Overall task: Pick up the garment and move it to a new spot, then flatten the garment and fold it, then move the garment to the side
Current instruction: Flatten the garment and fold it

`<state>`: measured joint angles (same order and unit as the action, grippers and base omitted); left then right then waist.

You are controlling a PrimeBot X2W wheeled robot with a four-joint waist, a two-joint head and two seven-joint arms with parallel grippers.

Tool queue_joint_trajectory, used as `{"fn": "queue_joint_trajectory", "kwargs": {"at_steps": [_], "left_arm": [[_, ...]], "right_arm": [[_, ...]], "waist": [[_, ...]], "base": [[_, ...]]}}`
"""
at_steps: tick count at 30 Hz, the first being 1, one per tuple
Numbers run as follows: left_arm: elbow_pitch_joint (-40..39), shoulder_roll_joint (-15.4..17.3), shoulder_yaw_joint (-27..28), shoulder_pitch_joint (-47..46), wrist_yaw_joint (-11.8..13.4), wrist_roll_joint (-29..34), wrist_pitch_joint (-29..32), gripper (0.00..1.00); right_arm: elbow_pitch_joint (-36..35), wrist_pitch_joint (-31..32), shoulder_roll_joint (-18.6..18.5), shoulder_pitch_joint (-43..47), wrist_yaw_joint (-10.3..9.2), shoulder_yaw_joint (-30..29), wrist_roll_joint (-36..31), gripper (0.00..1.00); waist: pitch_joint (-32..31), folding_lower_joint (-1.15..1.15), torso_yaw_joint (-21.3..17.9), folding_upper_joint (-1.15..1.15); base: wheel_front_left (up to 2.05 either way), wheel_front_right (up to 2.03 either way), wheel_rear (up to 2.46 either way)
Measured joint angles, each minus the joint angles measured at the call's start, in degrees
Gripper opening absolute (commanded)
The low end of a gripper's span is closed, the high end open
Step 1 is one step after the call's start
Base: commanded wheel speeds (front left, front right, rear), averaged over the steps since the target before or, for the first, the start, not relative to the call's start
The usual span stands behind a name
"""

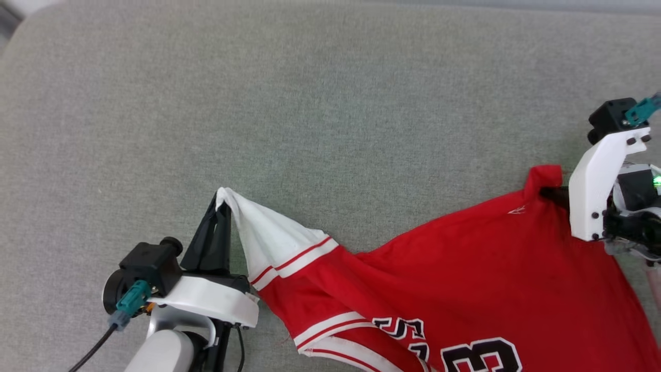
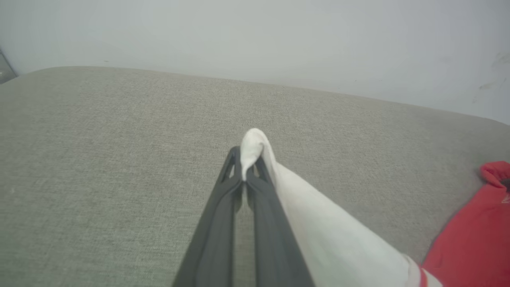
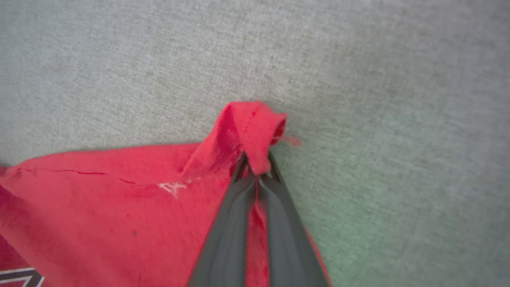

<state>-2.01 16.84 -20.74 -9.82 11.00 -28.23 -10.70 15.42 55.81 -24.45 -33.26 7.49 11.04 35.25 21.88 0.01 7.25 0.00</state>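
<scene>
The garment (image 1: 465,268), a red jersey with white sleeves, striped trim and black white-outlined characters, lies mostly on the grey cushion, held by my two grippers. My left gripper (image 1: 222,202) is shut on the tip of a white sleeve (image 2: 251,149), which drapes down to the right. At the right, a red corner (image 3: 255,131) of the garment is pinched in my right gripper (image 3: 257,173), also shut; in the head view its fingers sit behind the white wrist bracket near the red peak (image 1: 545,178). The lower part of the jersey runs off the bottom edge of the head view.
A wide grey fabric cushion (image 1: 310,103) spreads under and beyond the garment, with its far rounded edge against a pale wall (image 2: 279,36). A black cable (image 1: 93,349) trails from my left wrist.
</scene>
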Motion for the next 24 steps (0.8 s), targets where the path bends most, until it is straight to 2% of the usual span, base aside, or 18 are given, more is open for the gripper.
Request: {"fn": "queue_joint_trajectory", "kwargs": {"at_steps": [6, 14, 24], "left_arm": [[0.8, 1.8, 1.5, -1.5, -0.7, -1.0, 0.8, 0.00], [5.6, 3.9, 4.2, -10.7, -3.5, -3.5, 3.2, 0.00], [22.1, 3.0, 4.5, -29.3, -7.6, -5.0, 4.8, 0.00]], "right_arm": [[0.5, -6.8, -0.4, 0.1, 0.01, -0.6, -1.5, 0.00], [2.7, -13.8, 1.3, 0.3, 0.01, -3.7, -4.5, 0.00], [5.3, -22.1, 2.6, -3.9, 0.02, -4.6, -7.3, 0.00]], "waist": [[-4.5, 0.00, -0.7, 0.00], [-11.8, -0.01, -2.7, 0.00], [-16.3, -0.01, -6.1, 0.00]], "base": [[0.00, 0.00, 0.00], [0.00, 0.00, 0.00], [0.00, 0.00, 0.00]]}}
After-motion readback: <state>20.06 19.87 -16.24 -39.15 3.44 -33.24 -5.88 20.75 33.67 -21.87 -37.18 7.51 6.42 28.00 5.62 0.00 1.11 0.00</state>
